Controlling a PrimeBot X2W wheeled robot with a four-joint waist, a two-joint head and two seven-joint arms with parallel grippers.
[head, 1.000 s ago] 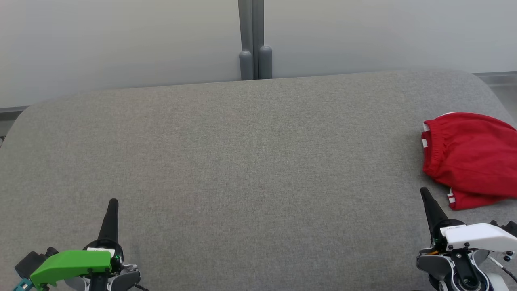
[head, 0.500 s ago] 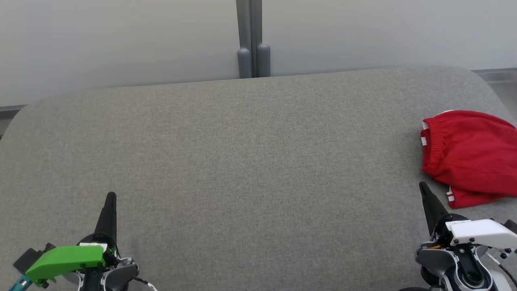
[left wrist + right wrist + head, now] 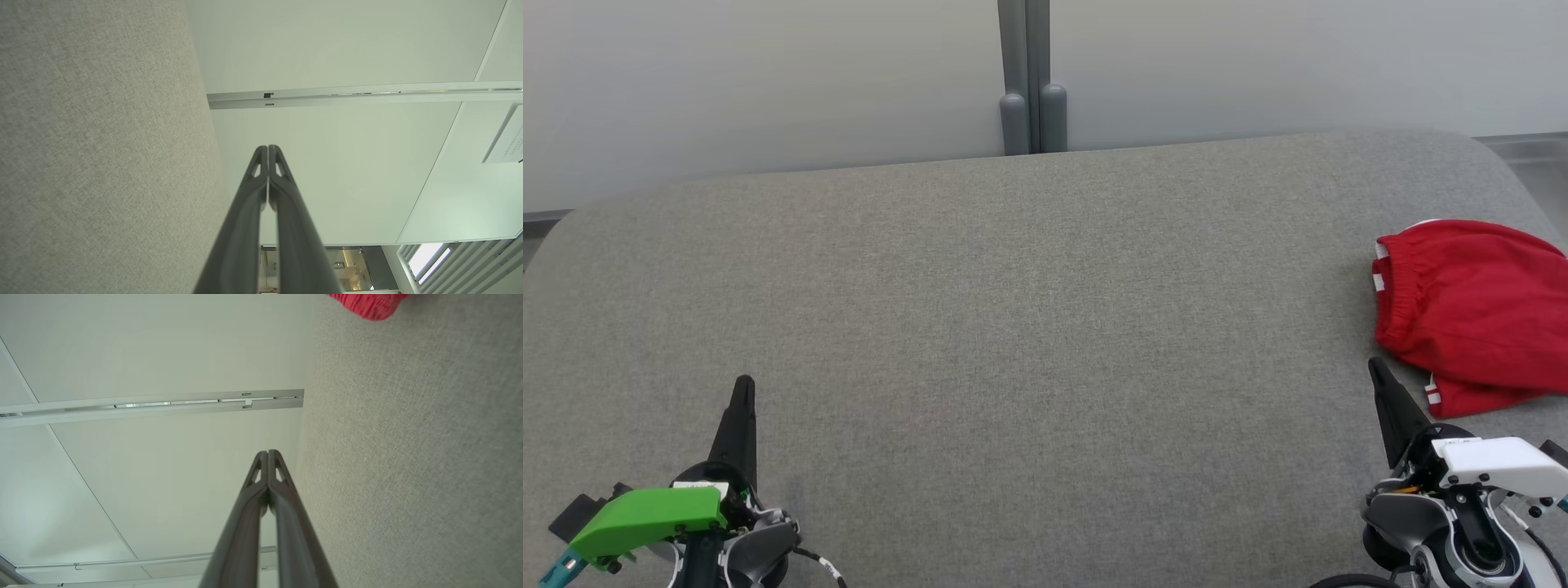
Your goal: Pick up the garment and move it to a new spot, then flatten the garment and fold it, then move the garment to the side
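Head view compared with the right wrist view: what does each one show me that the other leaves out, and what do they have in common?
Head view's own: the left gripper, shut, with its green cover, and much of the red garment, with gathered waistband and white trim. Right wrist view's own: a close look along the right gripper's two fingers, pressed together, with slots near the tips. Shared: the right gripper, the garment (a red edge at the wrist view's top) and the grey padded surface.
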